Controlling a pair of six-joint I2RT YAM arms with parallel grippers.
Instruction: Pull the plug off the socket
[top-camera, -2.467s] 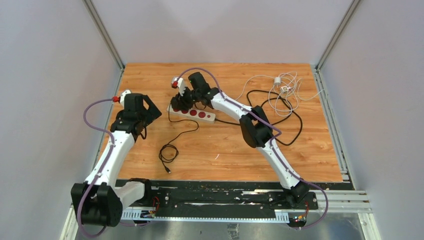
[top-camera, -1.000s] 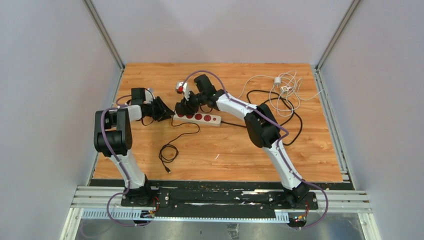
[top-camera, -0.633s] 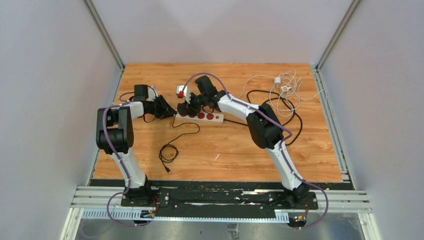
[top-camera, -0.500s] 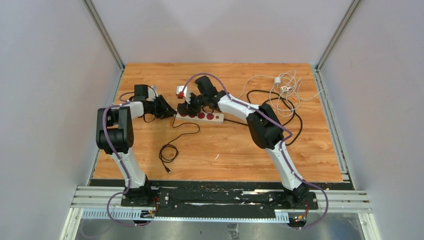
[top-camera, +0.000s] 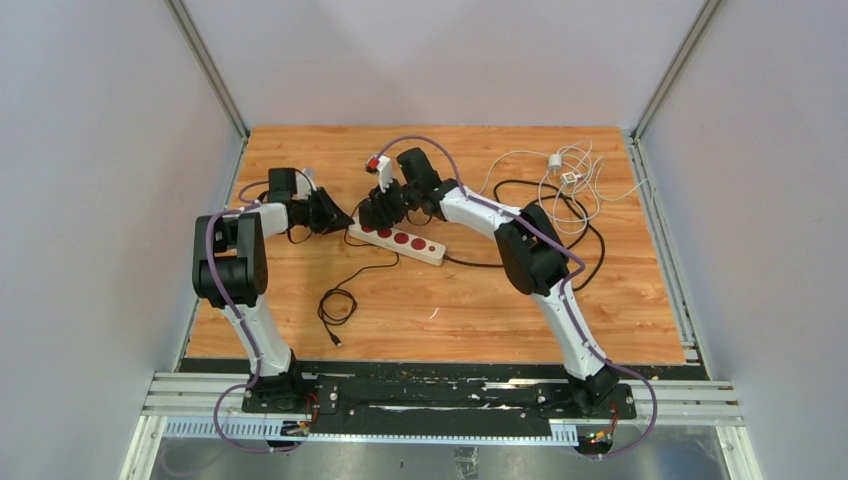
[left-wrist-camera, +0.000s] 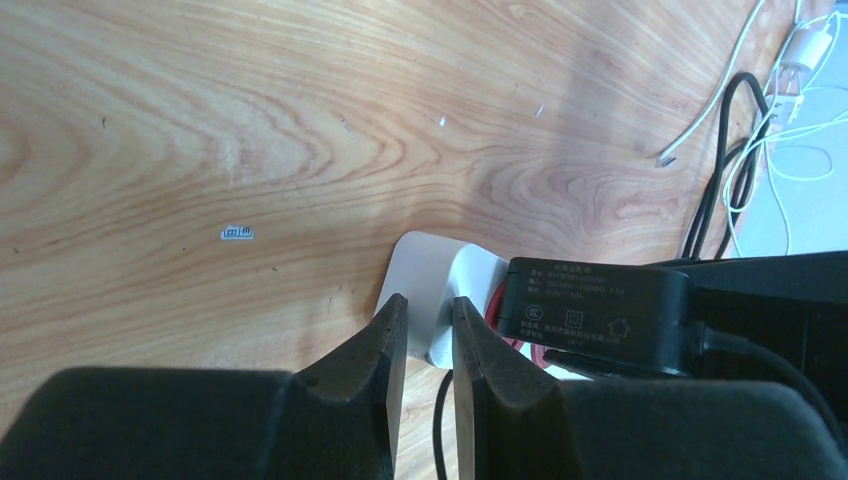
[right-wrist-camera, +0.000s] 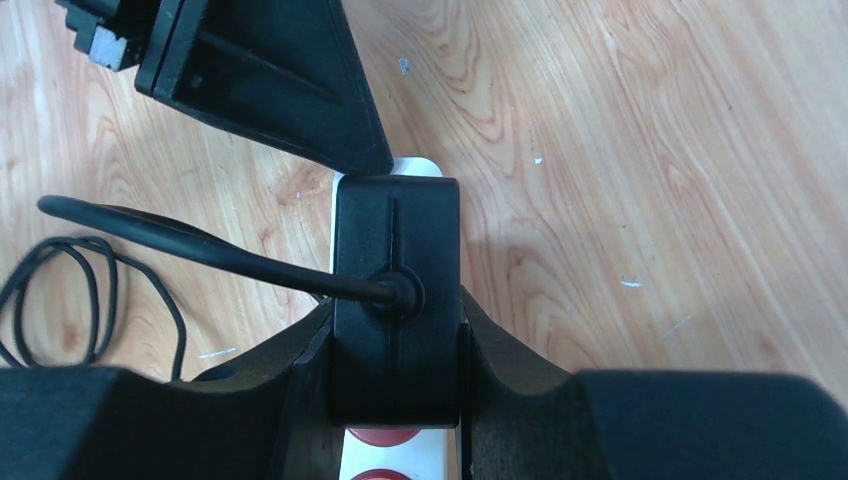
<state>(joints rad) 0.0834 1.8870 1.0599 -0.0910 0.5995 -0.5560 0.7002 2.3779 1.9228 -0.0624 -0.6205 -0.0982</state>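
The left arm is lying low over the tabletop (top-camera: 450, 320), its forearm reaching toward 3 o'clock, and the left hand (top-camera: 333, 216) is resting its tips at the 10 o'clock end of the white power strip (top-camera: 405, 240). In the left wrist view its fingers (left-wrist-camera: 385, 350) are standing almost together with only a thin slit between them, seemingly gripping something, and the strip's white end is showing just beyond the tips. The right arm is stretching from its base toward 11 o'clock, elbow raised, and the right hand (top-camera: 373, 212) is pointing down over that same end of the strip. This hand is clamping a black power adapter (right-wrist-camera: 395, 250) by its two long sides. The adapter is sitting over the strip's endmost outlet; whether its pins are seated cannot be told. The strip is lying flat, running from 10 o'clock to 4 o'clock, with three red outlets uncovered. The adapter's black cord (top-camera: 340, 300) is trailing toward 7 o'clock into a small coil. The two hands are almost touching
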